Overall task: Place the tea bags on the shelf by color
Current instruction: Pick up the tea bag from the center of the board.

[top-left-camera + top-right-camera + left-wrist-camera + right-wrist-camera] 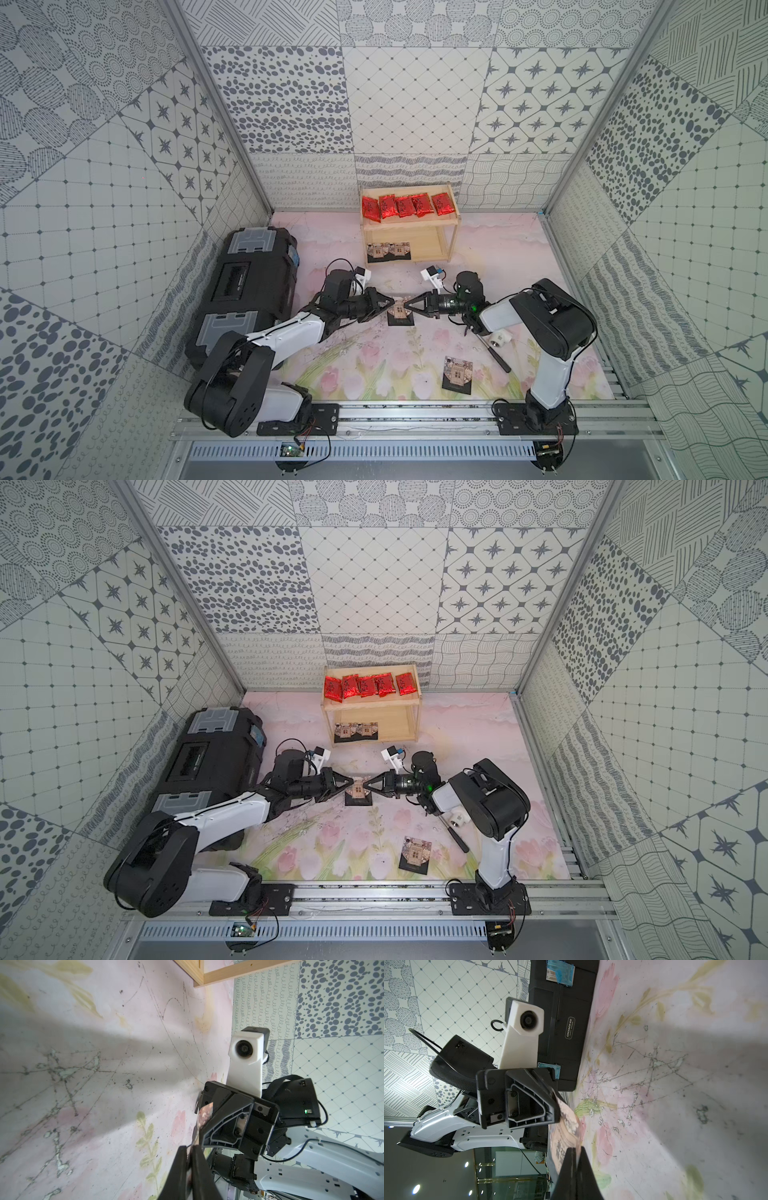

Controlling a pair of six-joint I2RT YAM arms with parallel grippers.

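Five red foil packets (405, 206), four dark square sachets (457, 374), one wooden shelf (409, 226) and one black toolbox (249, 286) at nine o'clock are counted.

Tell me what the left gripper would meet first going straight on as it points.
The left gripper, shut on the dark sachet, points at the right gripper gripping its opposite edge; probably that comes first.
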